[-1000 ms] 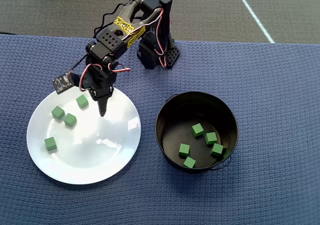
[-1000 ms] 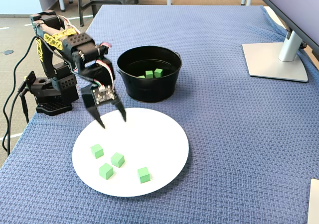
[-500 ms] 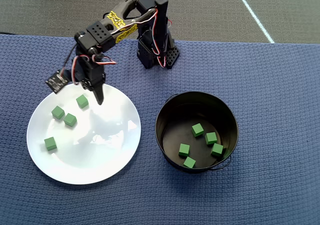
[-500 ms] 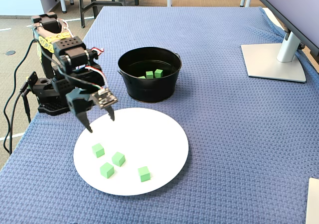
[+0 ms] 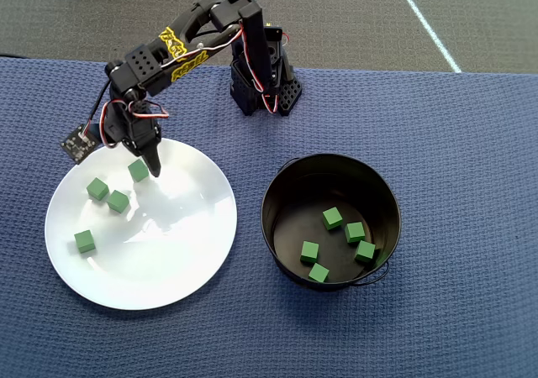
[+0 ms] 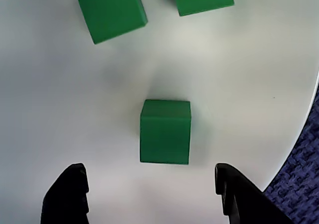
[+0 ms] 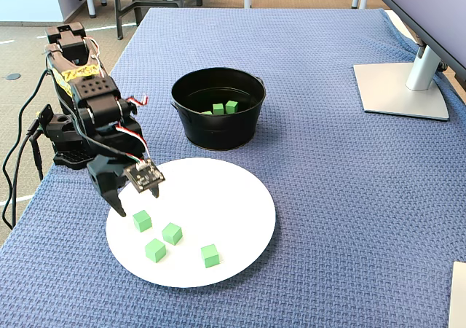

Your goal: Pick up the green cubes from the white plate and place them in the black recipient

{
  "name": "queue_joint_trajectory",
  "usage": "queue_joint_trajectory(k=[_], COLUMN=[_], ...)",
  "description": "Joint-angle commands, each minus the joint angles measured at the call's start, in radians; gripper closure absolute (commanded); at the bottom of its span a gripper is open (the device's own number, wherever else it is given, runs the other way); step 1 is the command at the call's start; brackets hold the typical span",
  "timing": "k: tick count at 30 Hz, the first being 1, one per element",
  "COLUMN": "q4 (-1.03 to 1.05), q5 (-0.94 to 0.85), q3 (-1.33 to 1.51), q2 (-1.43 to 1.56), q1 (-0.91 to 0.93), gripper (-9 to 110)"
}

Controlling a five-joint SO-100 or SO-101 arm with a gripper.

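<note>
Your desk (image 5: 471,126) has the plate (image 5: 168,269) left of the pot (image 5: 329,220) in the overhead view. Gripper (image 6: 152,194) is spread wide, empty, above the plate's far edge, one cube (image 6: 165,131) just ahead between its tips. Four cubes on plate, five in pot.

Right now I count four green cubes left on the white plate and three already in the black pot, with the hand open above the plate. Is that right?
Not quite: the overhead view shows five green cubes in the black pot, not three. The rest holds: four cubes remain on the white plate, and the hand is open above it.
</note>
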Motion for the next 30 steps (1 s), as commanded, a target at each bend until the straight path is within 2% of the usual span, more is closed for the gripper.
queue_joint_trajectory(k=[1,11,14,16,19,22,25,30], q4=[-0.067,-0.126,-0.149,-0.175,-0.196,-0.189,-0.150,0.126], q5=[-0.031,-0.029,-0.023,0.005,0.052,0.156,0.333,0.517], q3=[-0.038,-0.051,-0.046,-0.037,-0.031,-0.034,-0.083,-0.187], q2=[-0.023,-0.117,-0.127,-0.127,-0.118,-0.078,-0.023,0.173], q1=[0.017,0.032,0.032,0.023,0.006,-0.023,-0.074,-0.186], gripper=[76,79,87,100,101,101,101,101])
